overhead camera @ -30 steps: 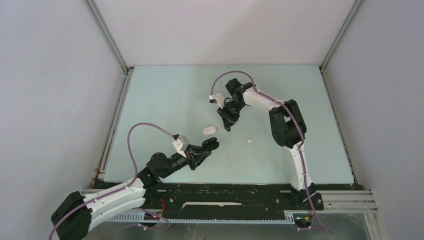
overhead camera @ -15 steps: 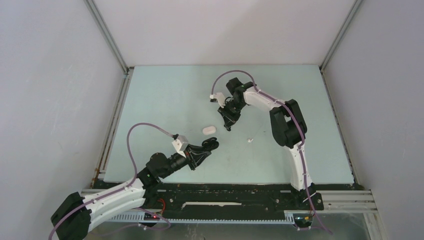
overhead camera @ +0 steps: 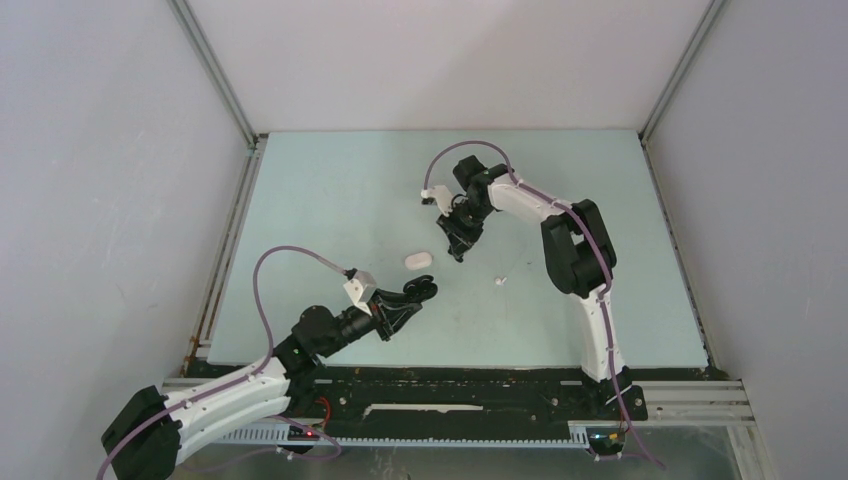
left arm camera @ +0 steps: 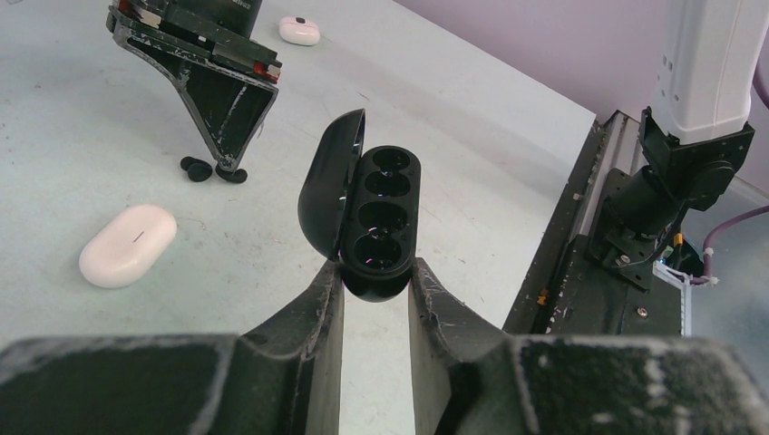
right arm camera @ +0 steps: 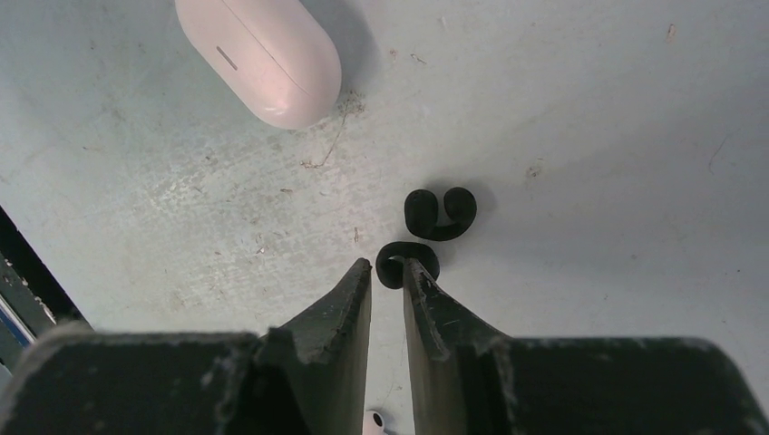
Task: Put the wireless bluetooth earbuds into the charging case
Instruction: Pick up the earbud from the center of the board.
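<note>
My left gripper (left arm camera: 376,281) is shut on the base of a black charging case (left arm camera: 372,217), held above the table with its lid open and its sockets empty; it also shows in the top view (overhead camera: 428,288). Two black earbuds lie on the table (right arm camera: 440,213), (right arm camera: 408,261). My right gripper (right arm camera: 388,265) points down at them, its jaws a narrow gap apart. The nearer earbud sits at its tips, against the right finger and clear of the left. The right gripper also shows in the top view (overhead camera: 458,252).
A closed white pill-shaped case (overhead camera: 418,259) lies between the two grippers, also in the left wrist view (left arm camera: 127,245) and the right wrist view (right arm camera: 258,59). A white earbud (overhead camera: 501,281) lies to the right.
The right wrist has shifted very slightly. The left arm holds the open case still.
</note>
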Robot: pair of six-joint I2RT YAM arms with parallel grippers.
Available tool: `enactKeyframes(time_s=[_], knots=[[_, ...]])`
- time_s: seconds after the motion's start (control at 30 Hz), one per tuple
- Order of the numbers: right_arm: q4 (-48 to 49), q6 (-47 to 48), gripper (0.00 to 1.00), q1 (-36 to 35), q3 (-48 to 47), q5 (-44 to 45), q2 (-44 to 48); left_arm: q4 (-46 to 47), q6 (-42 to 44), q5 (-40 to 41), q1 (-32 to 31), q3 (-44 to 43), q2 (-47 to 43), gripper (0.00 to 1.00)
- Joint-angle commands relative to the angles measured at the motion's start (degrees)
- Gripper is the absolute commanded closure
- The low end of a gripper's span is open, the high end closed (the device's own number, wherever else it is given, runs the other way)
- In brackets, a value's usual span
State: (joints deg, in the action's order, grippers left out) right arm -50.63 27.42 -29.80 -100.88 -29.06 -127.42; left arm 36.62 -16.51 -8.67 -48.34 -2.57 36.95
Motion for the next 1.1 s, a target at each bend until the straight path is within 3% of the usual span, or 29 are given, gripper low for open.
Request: enactKeyframes(time_s=[0.0,0.5,0.73,0.9,1.07], knots=[[-0.4,-0.3,0.76,0.1,1.5,5.4,1.5,1.3,-0.3,0.8,0.3,0.7,-0.7,1.00],[0.2,-7.0,0.72,0.0,0.2,6.5,0.7,1.3,-0.4,0.8,0.3,0.8,-0.4,1.00],[0.4,-8.1,0.78,0.3,0.2,8.9,1.5,1.3,-0.5,1.0,0.3,1.1,-0.7,1.00],[0.4,-7.4,0.92,0.9,0.2,8.1,1.9,1.4,-0.5,1.0,0.3,0.8,0.0,1.00],[-0.4,-5.2,0.98,1.1,1.0,8.1,3.8,1.3,-0.4,0.8,0.3,0.7,0.3,1.00]])
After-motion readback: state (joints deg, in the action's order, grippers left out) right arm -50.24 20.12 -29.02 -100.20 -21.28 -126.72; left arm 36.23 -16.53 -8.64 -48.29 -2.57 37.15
